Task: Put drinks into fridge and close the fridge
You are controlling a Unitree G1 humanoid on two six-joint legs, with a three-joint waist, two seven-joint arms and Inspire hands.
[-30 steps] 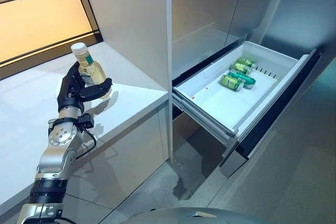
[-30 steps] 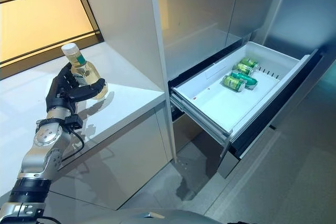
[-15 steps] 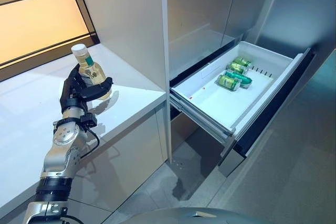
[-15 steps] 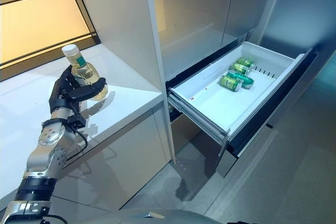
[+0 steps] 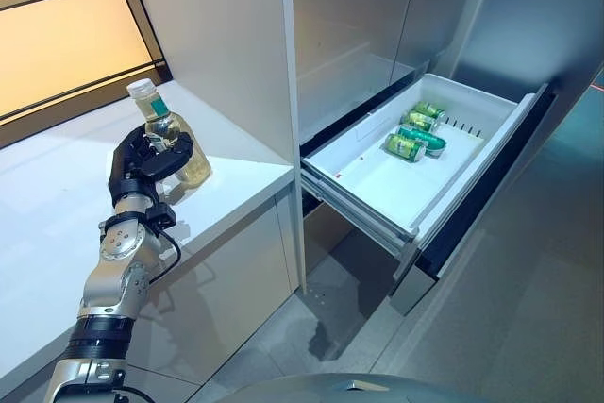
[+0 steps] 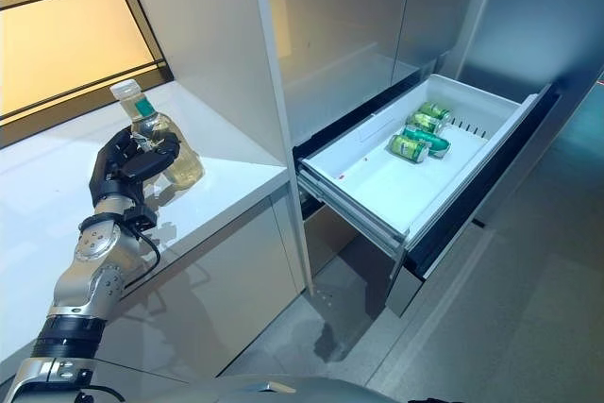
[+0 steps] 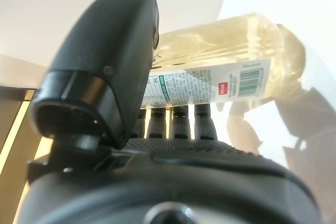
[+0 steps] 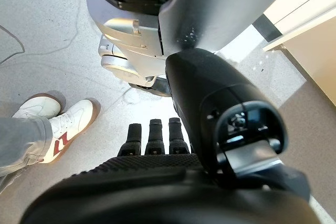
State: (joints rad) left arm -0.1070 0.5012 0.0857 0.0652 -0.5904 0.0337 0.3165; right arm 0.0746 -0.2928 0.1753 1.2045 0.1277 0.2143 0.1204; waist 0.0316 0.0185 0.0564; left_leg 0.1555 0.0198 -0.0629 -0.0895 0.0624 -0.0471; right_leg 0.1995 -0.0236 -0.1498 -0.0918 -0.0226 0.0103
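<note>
A clear bottle [image 5: 174,137] of pale yellow drink with a white cap and a green-white label stands on the white counter [image 5: 57,205], leaning slightly. My left hand [image 5: 140,163] is shut on it; in the left wrist view the thumb [image 7: 113,51] lies across the bottle [image 7: 236,40] and the fingers curl behind it. Right of the counter the white fridge drawer [image 5: 363,203] is pulled out, with several green cans [image 5: 410,137] lying at its far end. My right hand [image 8: 157,177] shows only in its wrist view, hanging over the floor, fingers relaxed and holding nothing.
A tall grey cabinet panel [image 5: 236,35] stands between the counter and the fridge. The drawer's dark front [image 5: 472,205] juts out over the grey floor. A person's white shoes [image 8: 52,124] are on the floor by my right hand.
My left thumb and fingers have closed tighter round the bottle, which now leans a little. The camera has turned, shifting the whole scene leftward.
</note>
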